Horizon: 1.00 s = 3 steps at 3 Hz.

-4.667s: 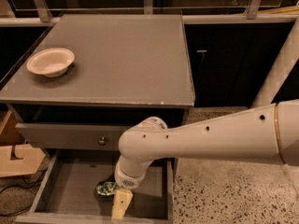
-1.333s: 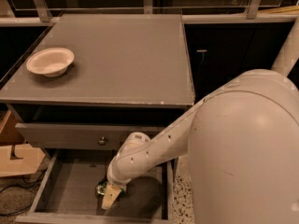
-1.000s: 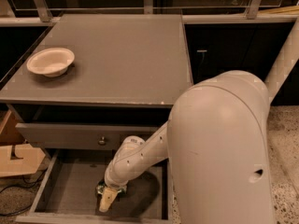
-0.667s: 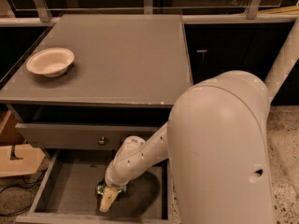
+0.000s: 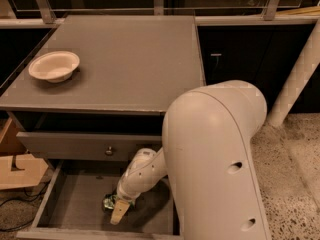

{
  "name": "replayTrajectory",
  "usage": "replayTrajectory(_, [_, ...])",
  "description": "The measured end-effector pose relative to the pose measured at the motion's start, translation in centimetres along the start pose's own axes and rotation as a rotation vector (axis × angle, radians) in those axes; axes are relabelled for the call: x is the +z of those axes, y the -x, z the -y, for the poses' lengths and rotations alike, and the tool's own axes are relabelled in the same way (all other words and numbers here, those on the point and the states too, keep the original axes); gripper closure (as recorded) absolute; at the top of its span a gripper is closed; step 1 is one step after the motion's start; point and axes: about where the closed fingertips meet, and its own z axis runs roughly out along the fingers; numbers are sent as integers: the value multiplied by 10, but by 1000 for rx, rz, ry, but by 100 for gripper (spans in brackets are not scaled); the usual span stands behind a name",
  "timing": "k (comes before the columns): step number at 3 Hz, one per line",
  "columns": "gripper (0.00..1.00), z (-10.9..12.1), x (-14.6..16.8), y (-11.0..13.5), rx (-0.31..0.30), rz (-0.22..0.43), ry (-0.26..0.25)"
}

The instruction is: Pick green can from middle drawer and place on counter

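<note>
The middle drawer (image 5: 75, 199) is pulled open at the bottom of the view, showing its grey floor. The green can (image 5: 108, 202) lies on that floor near the front, partly hidden by my gripper. My gripper (image 5: 118, 213) is down inside the drawer, over the can's middle. My arm's large white link fills the lower right of the view. The counter (image 5: 130, 59) is the flat grey cabinet top above the drawers.
A cream bowl (image 5: 54, 65) sits on the counter's left side. The partly open top drawer's front with a small metal knob (image 5: 109, 150) overhangs the back of the open drawer. A wooden object (image 5: 15, 169) and cables lie at the left. Speckled floor is at the right.
The arm's big link has swung in close and now fills the lower right. The gripper shifted slightly left early on, then stayed at the can in the drawer.
</note>
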Motion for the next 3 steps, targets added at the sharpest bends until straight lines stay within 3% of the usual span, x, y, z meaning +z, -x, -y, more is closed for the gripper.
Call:
replayTrajectory(1, [0,-1,3,-2,5,-4,5])
replayTrajectory(2, [0,-17,30,-3,-15,-9,45])
replayTrajectory(3, [0,-17,30,-3,-15,-9,45])
